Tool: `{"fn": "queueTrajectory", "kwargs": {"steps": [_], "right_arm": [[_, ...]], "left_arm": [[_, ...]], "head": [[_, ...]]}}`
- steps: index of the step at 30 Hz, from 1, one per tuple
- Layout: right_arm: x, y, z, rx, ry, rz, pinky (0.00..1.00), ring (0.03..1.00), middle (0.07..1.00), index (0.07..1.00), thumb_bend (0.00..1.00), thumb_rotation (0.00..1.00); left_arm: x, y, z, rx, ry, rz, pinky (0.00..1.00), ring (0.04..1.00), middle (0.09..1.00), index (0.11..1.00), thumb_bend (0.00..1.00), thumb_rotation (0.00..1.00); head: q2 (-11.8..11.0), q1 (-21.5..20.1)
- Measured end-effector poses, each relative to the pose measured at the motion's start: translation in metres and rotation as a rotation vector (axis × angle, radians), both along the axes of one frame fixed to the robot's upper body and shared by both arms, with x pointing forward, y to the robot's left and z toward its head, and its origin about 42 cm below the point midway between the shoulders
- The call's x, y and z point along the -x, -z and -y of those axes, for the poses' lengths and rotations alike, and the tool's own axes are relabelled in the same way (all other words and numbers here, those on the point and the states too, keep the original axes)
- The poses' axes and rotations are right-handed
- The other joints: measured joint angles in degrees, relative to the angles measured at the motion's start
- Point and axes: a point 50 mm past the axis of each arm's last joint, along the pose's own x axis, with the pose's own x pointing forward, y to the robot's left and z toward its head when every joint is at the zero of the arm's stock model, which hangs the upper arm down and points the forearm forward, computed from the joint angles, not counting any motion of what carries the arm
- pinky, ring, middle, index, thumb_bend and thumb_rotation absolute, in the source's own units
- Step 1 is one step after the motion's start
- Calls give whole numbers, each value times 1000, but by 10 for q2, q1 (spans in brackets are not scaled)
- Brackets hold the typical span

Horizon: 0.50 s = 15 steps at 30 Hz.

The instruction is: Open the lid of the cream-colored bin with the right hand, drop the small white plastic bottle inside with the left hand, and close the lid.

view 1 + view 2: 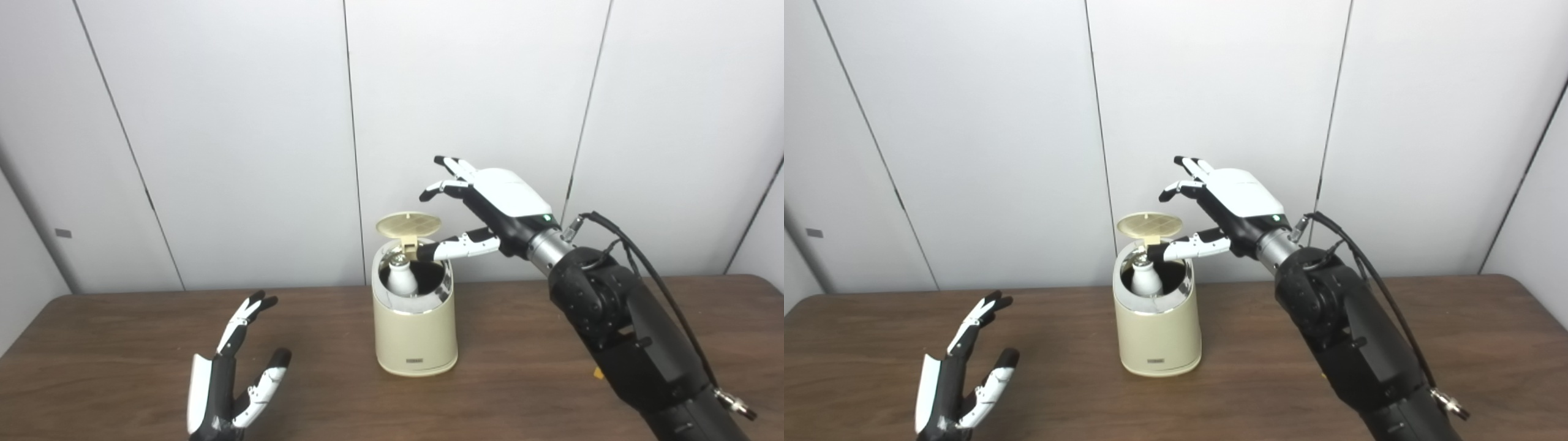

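On the brown table point(110, 331), one cream bin point(416, 334) is seen, lid point(408, 224) raised, one white bottle point(401, 275) inside. Right hand point(484, 208) is spread empty just above it; left hand point(236, 373) is splayed empty, well apart.

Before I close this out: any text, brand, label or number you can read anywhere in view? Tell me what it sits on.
Nothing is readable in either view.
Small dark plate low on the front of the cream bin: likely a brand mark, too small and blurred to read.
Small grey tag on the left wall panel: no legible characters.
White bottle inside the bin: no label visible.
Right hand: a green light, no text.
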Motion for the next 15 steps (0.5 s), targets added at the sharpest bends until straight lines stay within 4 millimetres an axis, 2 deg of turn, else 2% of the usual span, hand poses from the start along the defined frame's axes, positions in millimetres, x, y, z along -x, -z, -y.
{"fn": "queueTrajectory", "kwargs": {"steps": [6, 15], "right_arm": [[0, 5, -3, 21, 6, -45, 865, 1000, 1000, 763, 974, 933], [11, 13, -3, 11, -10, -48, 885, 1000, 1000, 754, 957, 922]], "left_arm": [[0, 0, 0, 0, -1, 2, 853, 900, 897, 814, 606, 756], [1, -1, 0, -7, -4, 7, 855, 891, 891, 809, 596, 758]], "head": [[2, 1], [4, 3]]}}
